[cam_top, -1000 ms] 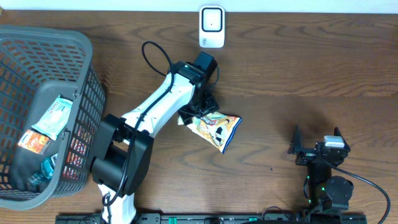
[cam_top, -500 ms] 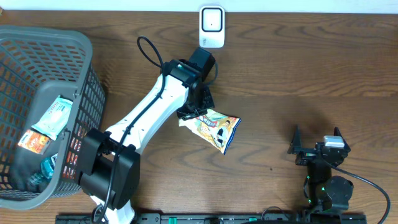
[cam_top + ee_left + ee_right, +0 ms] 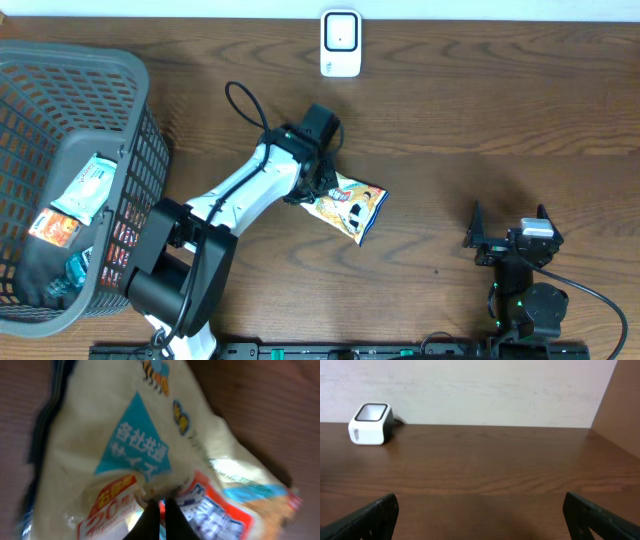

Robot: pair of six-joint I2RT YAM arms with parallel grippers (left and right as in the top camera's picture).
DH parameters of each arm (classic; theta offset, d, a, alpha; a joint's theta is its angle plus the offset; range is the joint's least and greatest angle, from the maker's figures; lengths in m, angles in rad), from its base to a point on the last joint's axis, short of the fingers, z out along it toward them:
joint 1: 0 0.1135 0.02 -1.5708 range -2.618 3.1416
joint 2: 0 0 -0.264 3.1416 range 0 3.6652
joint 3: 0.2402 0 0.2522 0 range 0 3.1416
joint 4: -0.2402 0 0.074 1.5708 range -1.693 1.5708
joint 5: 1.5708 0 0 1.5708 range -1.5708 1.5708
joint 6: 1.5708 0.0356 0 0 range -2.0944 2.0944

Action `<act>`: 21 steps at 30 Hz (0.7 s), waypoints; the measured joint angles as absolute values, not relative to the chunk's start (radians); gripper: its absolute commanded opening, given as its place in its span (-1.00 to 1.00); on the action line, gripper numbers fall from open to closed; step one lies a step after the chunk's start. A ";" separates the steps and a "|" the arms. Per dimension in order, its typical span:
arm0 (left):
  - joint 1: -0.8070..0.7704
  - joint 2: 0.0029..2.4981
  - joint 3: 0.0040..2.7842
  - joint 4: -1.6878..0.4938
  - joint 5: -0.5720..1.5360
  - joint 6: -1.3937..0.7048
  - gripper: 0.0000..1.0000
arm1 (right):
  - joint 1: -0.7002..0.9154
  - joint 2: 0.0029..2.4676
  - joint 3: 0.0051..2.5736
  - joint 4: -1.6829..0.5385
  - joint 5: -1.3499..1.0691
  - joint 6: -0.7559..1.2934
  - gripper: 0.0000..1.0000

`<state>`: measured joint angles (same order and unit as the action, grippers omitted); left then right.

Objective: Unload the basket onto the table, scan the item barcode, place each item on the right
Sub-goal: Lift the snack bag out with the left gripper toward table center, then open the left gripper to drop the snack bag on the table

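On the wooden table point(image 3: 480, 120) a grey basket point(image 3: 100, 62) stands at the left. Near the middle is the snack bag point(image 3: 352, 206), and the left gripper point(image 3: 318, 188) is closed tight on its end. The white scanner point(image 3: 340, 43) stands at the far edge. The right gripper point(image 3: 510, 225) waits well apart, with its fingers wide open.

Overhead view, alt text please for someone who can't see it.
The left claw pinches a snack bag mid-table, short of a white scanner at the far edge. A gray basket of packets sits left; the right claw is open, right.
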<state>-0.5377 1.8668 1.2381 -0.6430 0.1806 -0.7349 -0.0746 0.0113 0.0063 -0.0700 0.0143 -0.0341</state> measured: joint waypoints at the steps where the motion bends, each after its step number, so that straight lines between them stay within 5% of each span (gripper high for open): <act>1: -0.538 1.867 1.222 -0.626 0.180 -0.735 -0.84 | -0.075 0.011 0.006 -0.070 0.014 -0.034 0.99; 7: -0.538 1.848 1.137 -0.533 0.181 -0.739 -0.71 | -0.075 0.011 0.006 -0.070 0.014 -0.034 0.98; 10: -0.538 1.838 1.120 -0.531 0.180 -0.750 0.07 | -0.075 0.011 0.006 -0.070 0.014 -0.034 0.99; 13: -0.538 1.835 1.122 -0.579 0.180 -0.760 0.33 | -0.075 0.011 0.006 -0.070 0.014 -0.034 0.99; 14: -0.538 1.832 1.124 -0.606 0.179 -0.759 0.58 | -0.075 0.011 0.006 -0.070 0.014 -0.034 0.99; 19: -0.538 1.821 1.220 -0.796 0.130 -0.709 0.97 | -0.075 0.011 0.006 -0.070 0.014 -0.034 0.99; 21: -0.538 1.794 1.317 -0.886 0.075 -0.683 0.96 | -0.075 0.011 0.006 -0.070 0.014 -0.034 0.98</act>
